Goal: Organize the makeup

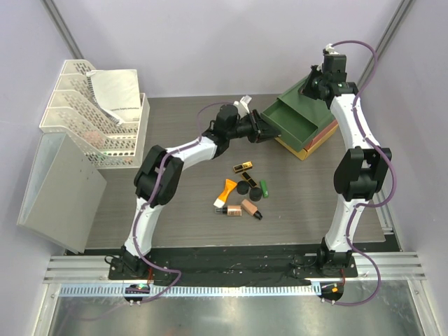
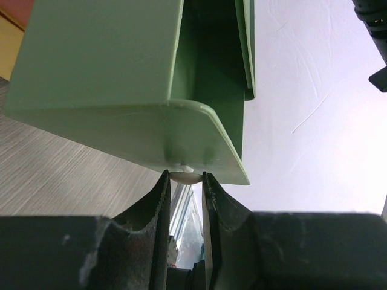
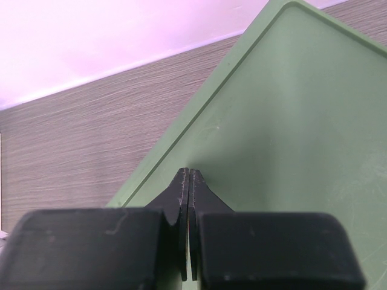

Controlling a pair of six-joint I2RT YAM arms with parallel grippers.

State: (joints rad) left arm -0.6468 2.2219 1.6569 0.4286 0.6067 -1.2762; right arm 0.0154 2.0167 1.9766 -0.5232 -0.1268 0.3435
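Left wrist view: drawer point(image 2: 109, 66) cut by top edge, inside mostly out of sight. Knob point(image 2: 185, 177) half covered by fingers point(image 2: 158, 202) of left gripper point(image 2: 184, 181). Right wrist view: box point(image 3: 296, 121) cut by right edge; cannot tell if right gripper point(image 3: 189, 175) touches it. Top view: right gripper hidden behind own wrist; lower box layers mostly under drawer; makeup point(image 1: 241, 190) small, pieces overlap, details unreadable.
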